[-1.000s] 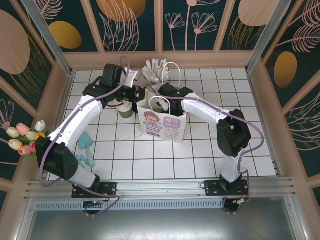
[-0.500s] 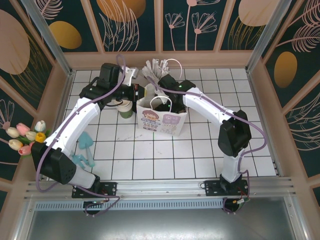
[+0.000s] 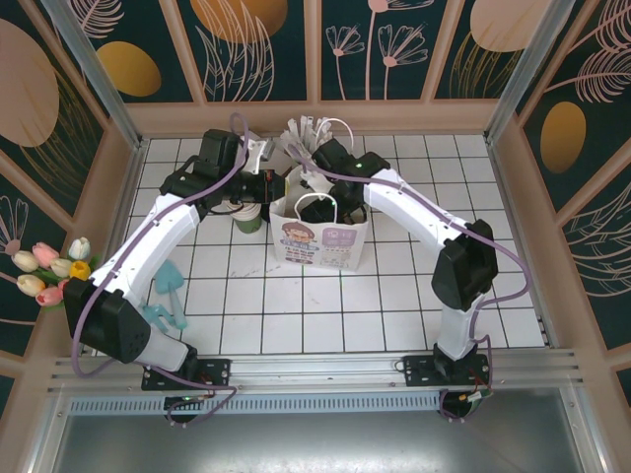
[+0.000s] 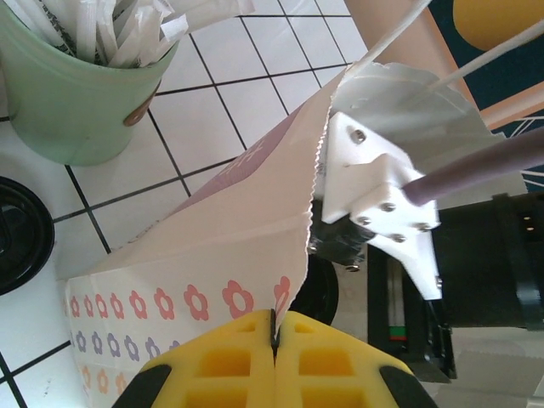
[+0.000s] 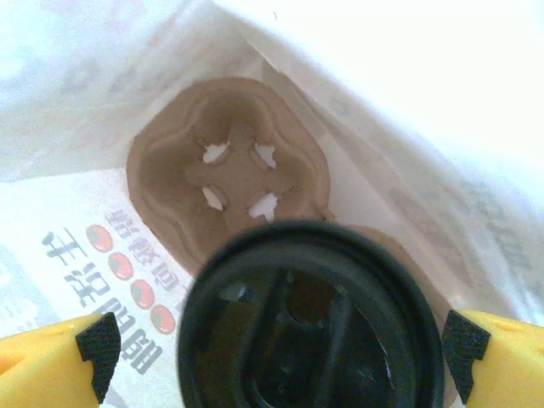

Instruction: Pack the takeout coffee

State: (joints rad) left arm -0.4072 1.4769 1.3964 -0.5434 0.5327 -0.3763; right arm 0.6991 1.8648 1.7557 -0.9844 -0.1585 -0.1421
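Note:
The takeout coffee (image 5: pixel 310 323) shows its round black lid from above, deep inside the white paper bag (image 3: pixel 320 236). It stands beside an unfilled socket of a brown cardboard carrier (image 5: pixel 229 161). My right gripper (image 5: pixel 282 348) reaches down into the bag (image 5: pixel 408 110) and is open, with a yellow finger on each side of the lid and a gap on the left. My left gripper (image 4: pixel 274 327) is shut on the bag's serrated top edge (image 4: pixel 293 255) and holds the mouth apart. Seen from above, the left gripper (image 3: pixel 279 185) sits at the bag's back left corner.
A pale green cup of white wrapped sticks (image 4: pixel 76 93) stands just behind the bag. Another cup with a black lid (image 4: pixel 21 234) stands on the tiles to the bag's left. Tulips (image 3: pixel 49 271) and teal pieces (image 3: pixel 168 286) lie at the left. Walls enclose the tiled floor.
The right wrist has shifted toward the back over the bag's mouth, and its jaws have spread wider. The bag has swung slightly. The left gripper keeps its hold on the rim.

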